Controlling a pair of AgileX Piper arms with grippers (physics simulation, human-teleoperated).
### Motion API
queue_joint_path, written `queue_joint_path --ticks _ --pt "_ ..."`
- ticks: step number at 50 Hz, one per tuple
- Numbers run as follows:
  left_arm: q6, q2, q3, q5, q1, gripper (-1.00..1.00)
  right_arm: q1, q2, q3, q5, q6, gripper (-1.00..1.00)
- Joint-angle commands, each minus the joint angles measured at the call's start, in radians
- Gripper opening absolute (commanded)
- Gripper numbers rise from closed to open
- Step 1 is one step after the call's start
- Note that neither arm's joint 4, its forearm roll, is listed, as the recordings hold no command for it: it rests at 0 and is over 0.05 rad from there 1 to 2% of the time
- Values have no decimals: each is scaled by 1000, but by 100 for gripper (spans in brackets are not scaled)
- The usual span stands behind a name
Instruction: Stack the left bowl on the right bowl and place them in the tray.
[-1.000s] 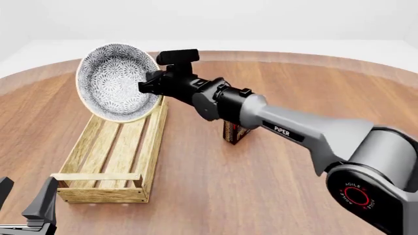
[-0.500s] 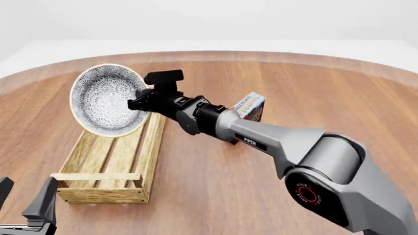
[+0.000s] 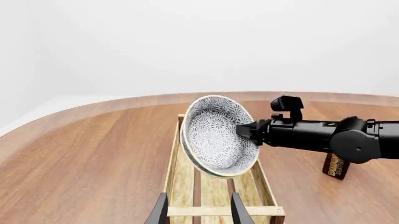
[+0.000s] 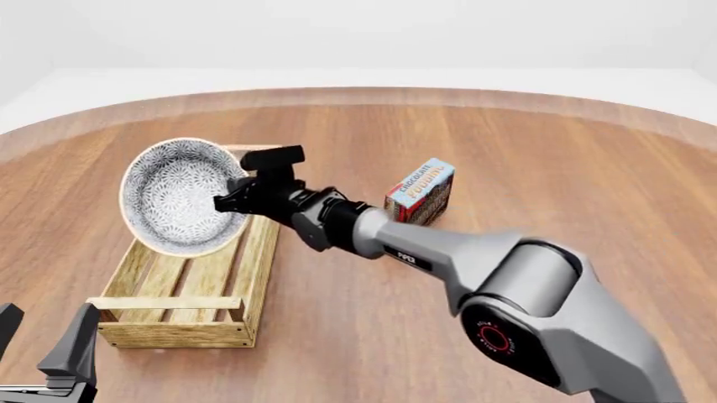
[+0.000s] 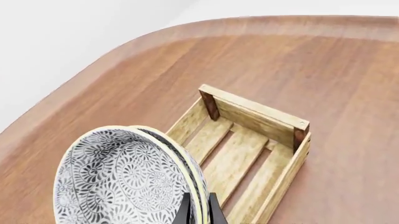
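Observation:
Two patterned grey-white bowls are nested in a stack (image 4: pixel 180 196), held tilted on edge over the far part of the light-wood tray (image 4: pixel 191 294). My right gripper (image 4: pixel 238 201) is shut on the stack's rim. In the right wrist view the stacked bowls (image 5: pixel 121 179) show two rims clamped between the fingers (image 5: pixel 198 212), with the tray (image 5: pixel 249 140) below. In the left wrist view the bowls (image 3: pixel 215 135) hang above the tray (image 3: pixel 212 191). My left gripper (image 4: pixel 45 357) is open and empty at the front left, near the tray's near end.
A small chocolate pudding box (image 4: pixel 421 191) stands on the wooden table (image 4: pixel 505 168) to the right of the tray, just behind my right arm. It also shows in the left wrist view (image 3: pixel 335 165).
My right gripper has carried the stacked bowls downward and slightly toward me, closer to the tray. The arm's forearm has dropped, uncovering the pudding box. The left arm has not moved.

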Motion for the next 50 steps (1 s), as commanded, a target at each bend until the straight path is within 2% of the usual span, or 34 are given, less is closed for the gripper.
queue_joint_path --ticks 1,32,45,46,50 --pt "0 0 0 0 0 100 6 20 -28 0 10 -100" --pt "0 0 0 0 0 100 5 91 -58 -1 17 -100" --pt "0 0 0 0 0 100 20 113 -86 24 1 -100" --pt "0 0 0 0 0 100 18 114 -95 37 -9 100" --pt "0 0 0 0 0 100 14 110 -93 37 -8 100"
